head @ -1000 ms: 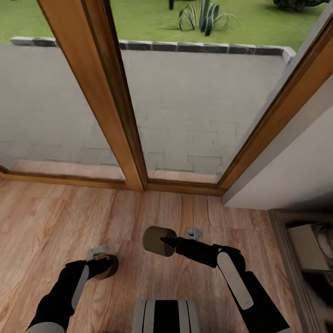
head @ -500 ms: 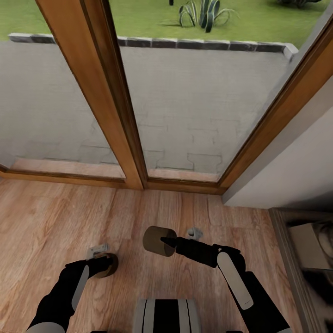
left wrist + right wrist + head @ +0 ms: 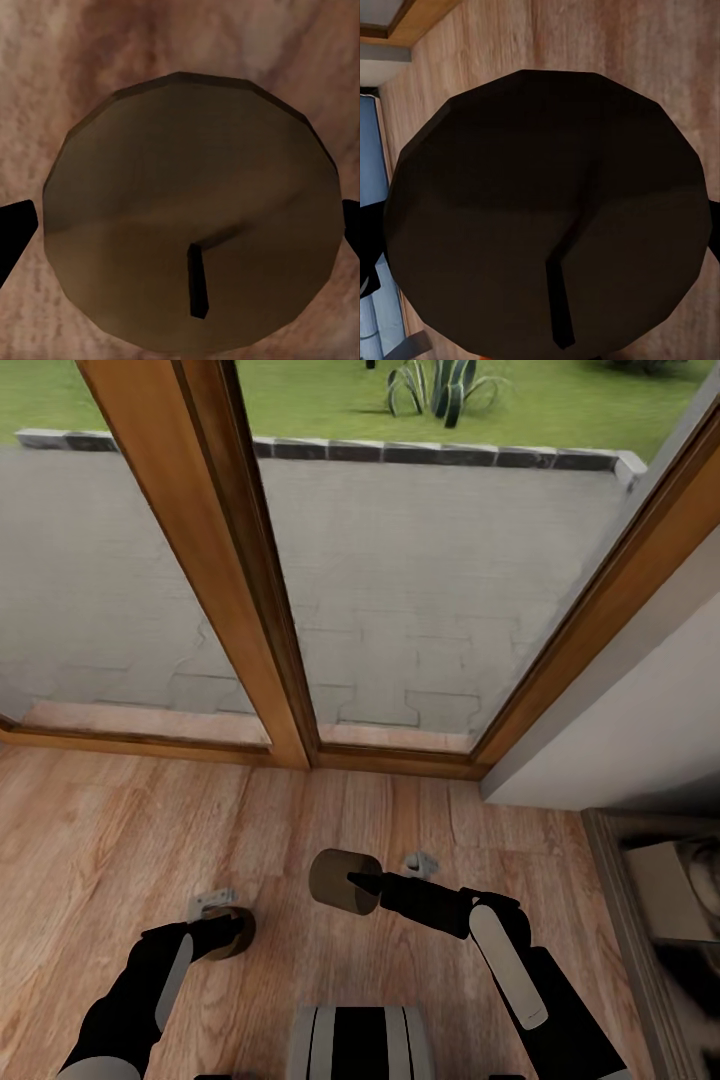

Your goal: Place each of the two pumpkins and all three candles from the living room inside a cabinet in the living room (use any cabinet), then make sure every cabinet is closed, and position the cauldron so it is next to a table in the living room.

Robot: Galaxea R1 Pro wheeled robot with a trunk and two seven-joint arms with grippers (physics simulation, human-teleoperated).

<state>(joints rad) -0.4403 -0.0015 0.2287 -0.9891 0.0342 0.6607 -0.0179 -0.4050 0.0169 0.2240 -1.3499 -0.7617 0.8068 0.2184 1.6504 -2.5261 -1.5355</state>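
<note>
I've got one candle (image 3: 232, 934) clamped in the left jaws (image 3: 226, 932), another candle (image 3: 343, 881) in the right jaws (image 3: 362, 884), both carried above the wood floor (image 3: 90, 830) by the window frame (image 3: 235, 575). I'd turn slowly toward the cabinet, keep wrists level, grip firm.

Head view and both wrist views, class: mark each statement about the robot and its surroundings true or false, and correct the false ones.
1. Each gripper holds a candle. True: left gripper on the left candle, right gripper on the right candle.
2. The floor is grey carpet. False: wood planks.
3. A glass door with a wooden frame faces the robot. True.
4. Both candles lie on the floor. False: both are gripped.
</note>
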